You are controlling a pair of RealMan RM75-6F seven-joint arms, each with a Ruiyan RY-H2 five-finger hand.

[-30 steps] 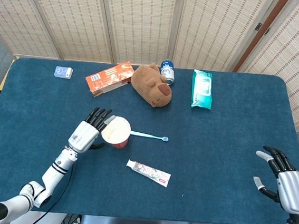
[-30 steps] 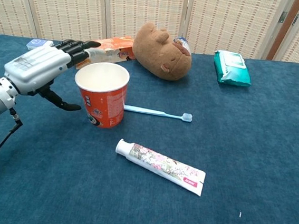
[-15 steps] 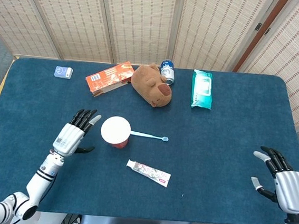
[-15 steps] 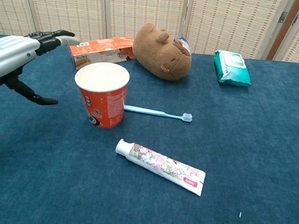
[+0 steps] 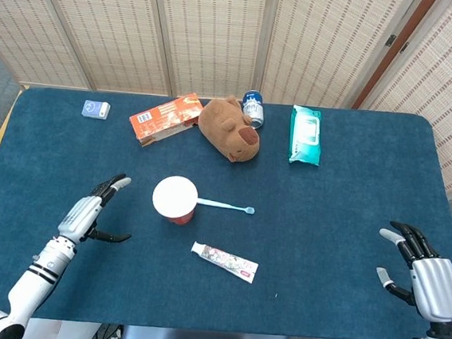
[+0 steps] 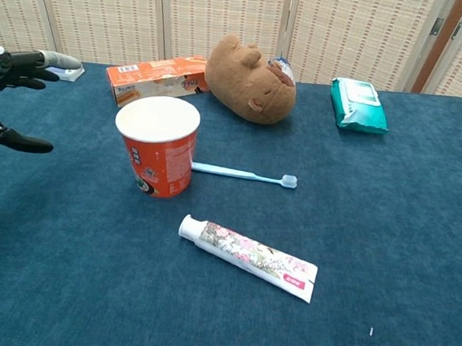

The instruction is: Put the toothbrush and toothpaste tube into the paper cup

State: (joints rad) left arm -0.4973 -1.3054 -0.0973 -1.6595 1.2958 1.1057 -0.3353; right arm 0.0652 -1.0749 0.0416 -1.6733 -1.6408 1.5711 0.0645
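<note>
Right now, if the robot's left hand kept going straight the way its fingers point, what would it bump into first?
Probably nothing nearby. The left hand points up and right in the head view, passing left of the paper cup. Farther on lies the orange box, though depth is hard to judge.

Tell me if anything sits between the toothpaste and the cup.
Nothing visible does. The toothpaste lies flat on bare table just in front of the cup, with open cloth between them. The toothbrush lies to the cup's right, off that path, and the cup stands upright with its mouth open.
</note>
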